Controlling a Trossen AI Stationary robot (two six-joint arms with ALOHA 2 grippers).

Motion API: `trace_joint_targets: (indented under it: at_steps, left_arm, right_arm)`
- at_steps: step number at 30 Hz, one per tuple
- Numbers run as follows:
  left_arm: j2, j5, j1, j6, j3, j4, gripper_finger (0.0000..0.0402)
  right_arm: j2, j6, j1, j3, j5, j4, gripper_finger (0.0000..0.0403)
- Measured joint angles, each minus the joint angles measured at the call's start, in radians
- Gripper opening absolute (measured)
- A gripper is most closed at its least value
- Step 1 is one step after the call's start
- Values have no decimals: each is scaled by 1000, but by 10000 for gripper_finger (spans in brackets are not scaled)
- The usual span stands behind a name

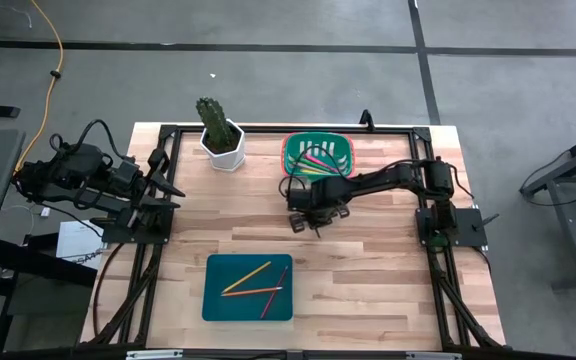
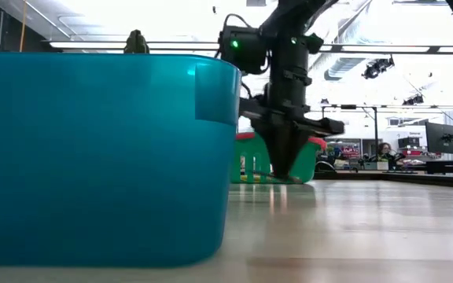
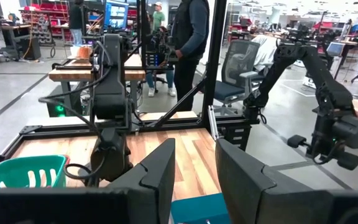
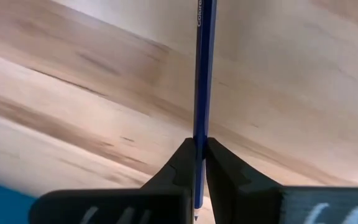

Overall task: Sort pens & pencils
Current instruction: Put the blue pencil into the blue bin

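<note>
Nearest the table's front edge, a shallow teal plastic tray (image 1: 248,289) holds thin wooden pencils (image 1: 247,279) in yellow, orange and red, lying loosely crossed on its floor; in the low view the same tray's wall (image 2: 101,157) fills the foreground. Behind it, toward the middle of the pale wood-plank table (image 1: 368,270), the right gripper (image 1: 306,222) points down at the boards, its dark arm reaching in from the right-hand mount. The right wrist view shows the two black fingers (image 4: 179,165) pressed together on a slim blue pencil (image 4: 202,81), which runs straight out from between them just above the wood grain. In the low view the gripper (image 2: 283,169) tapers to a point right at the tabletop, in front of the green basket (image 2: 309,169). Farther back, near the far edge, that green slotted plastic basket (image 1: 318,153) contains bright pink and green pens (image 1: 315,162) lying side by side. To its left stands a green cactus in a white pot (image 1: 220,133). The left gripper (image 1: 168,188) waits at the table's left edge, raised above its mount, and the left wrist view shows its fingers (image 3: 160,171) spread with a clear gap between them. Beyond the table, a person in dark clothing (image 3: 188,43) stands in the workshop.
</note>
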Motion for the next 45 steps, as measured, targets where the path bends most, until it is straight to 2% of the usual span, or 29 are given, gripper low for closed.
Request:
trace_joint_targets:
  at_steps: [13,24,34,41,45]
  left_arm:
    - [0,-1,0,2,0,0,104]
    - [0,-1,0,-1,0,0,104]
    - [0,-40,0,-37,0,12,104]
    - [21,-174,0,-186,1,16,104]
    - [61,-192,0,-259,1,16,104]
  right_arm:
    - [0,-78,0,195,100,-3,9]
    - [0,-210,20,431,173,22,9]
    - [-1,-360,96,606,202,213,9]
    - [-1,-447,148,619,206,388,9]
    - [-1,-495,170,619,206,436,9]
